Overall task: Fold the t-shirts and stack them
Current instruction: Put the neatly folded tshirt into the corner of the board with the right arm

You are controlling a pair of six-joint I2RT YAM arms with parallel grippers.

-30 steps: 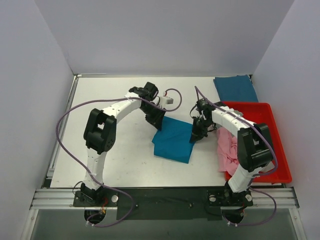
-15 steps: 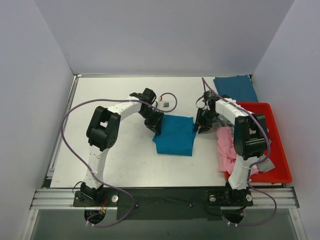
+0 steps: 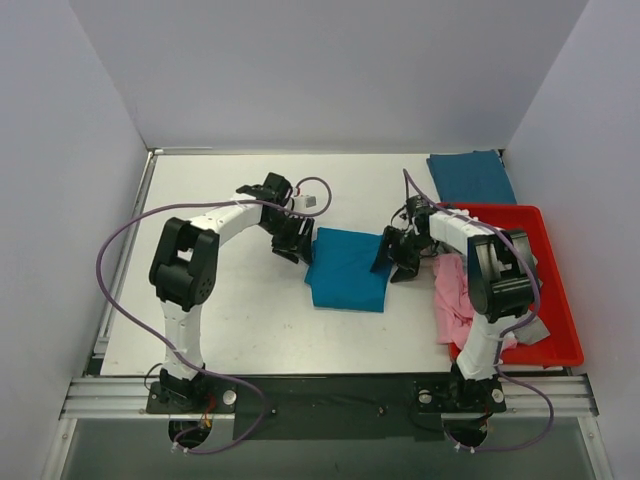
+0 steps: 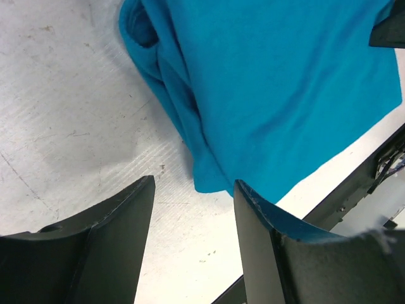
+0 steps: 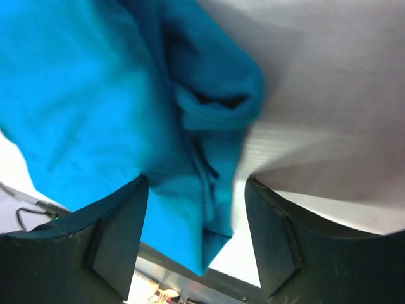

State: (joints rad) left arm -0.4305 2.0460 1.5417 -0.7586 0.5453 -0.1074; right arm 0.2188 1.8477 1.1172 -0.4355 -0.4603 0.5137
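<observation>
A folded teal t-shirt (image 3: 348, 270) lies flat in the middle of the table. My left gripper (image 3: 296, 246) stands open at its left edge, and in the left wrist view only bare table shows between the fingers (image 4: 120, 234), with the shirt's corner (image 4: 266, 88) just beyond them. My right gripper (image 3: 392, 258) stands open at the shirt's right edge. In the right wrist view the shirt's folded edge (image 5: 190, 190) lies loose between the spread fingers (image 5: 272, 240). A second teal t-shirt (image 3: 470, 177) lies folded at the back right. A pink t-shirt (image 3: 452, 295) hangs crumpled over the tray's left rim.
The red plastic tray (image 3: 548, 290) sits at the right side of the table, close under my right arm. Purple cables loop from both arms. Pale walls close in the table at the left, back and right.
Both grippers opened and let go of the teal t-shirt, which now lies squared up and flat. The left gripper drew back to the left and the right one lowered at the shirt's right edge.
</observation>
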